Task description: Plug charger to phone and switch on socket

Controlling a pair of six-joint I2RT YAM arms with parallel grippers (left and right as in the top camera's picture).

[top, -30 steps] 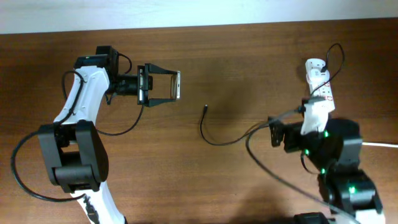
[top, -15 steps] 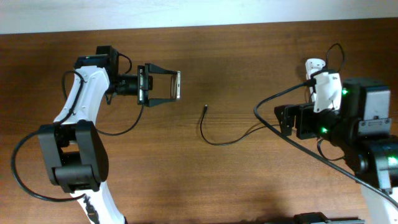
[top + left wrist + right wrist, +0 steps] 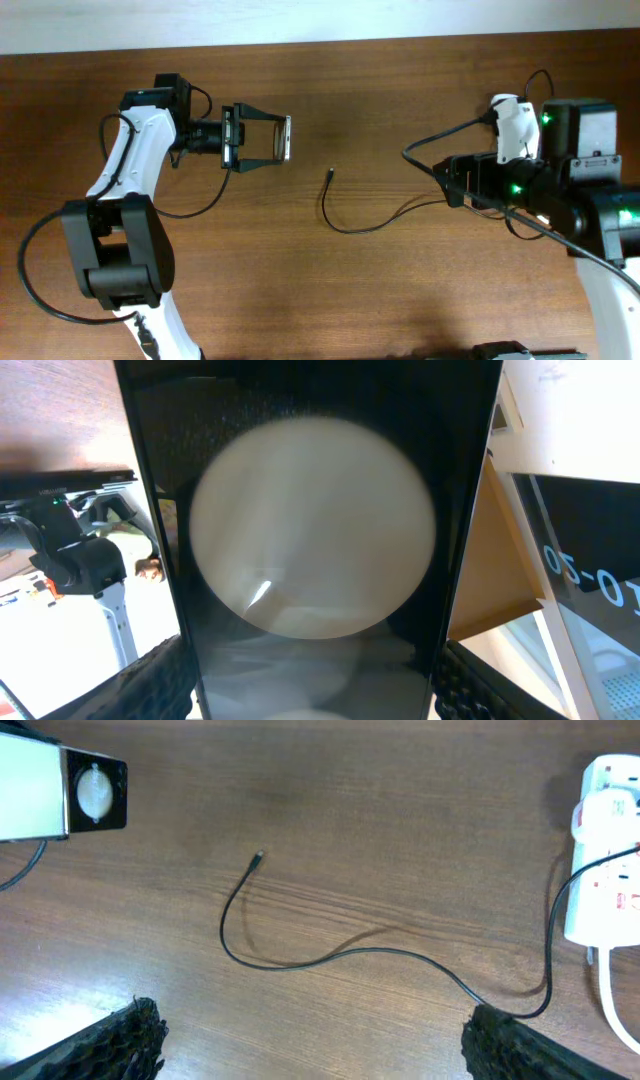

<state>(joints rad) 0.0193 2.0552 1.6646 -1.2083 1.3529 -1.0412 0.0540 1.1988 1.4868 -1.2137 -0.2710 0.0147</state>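
Note:
My left gripper (image 3: 268,138) is shut on the black glossy phone (image 3: 286,138) and holds it on edge above the table at the far left. In the left wrist view the phone (image 3: 310,540) fills the frame between the fingers (image 3: 315,700). The thin black charger cable (image 3: 350,229) lies in a curve on the table, its tip (image 3: 331,172) free, right of the phone and apart from it. It also shows in the right wrist view (image 3: 330,958). The white socket (image 3: 610,850) lies at the far right (image 3: 508,112). My right gripper (image 3: 455,185) is open and empty, above the cable (image 3: 320,1055).
The brown wooden table (image 3: 380,90) ends at a pale far edge. The socket's thick white cord (image 3: 608,995) runs toward the right. The right arm hides part of the socket in the overhead view.
My right arm has swung toward the far side, next to the socket, its gripper still open. The left arm and the phone have not moved. The cable has not moved.

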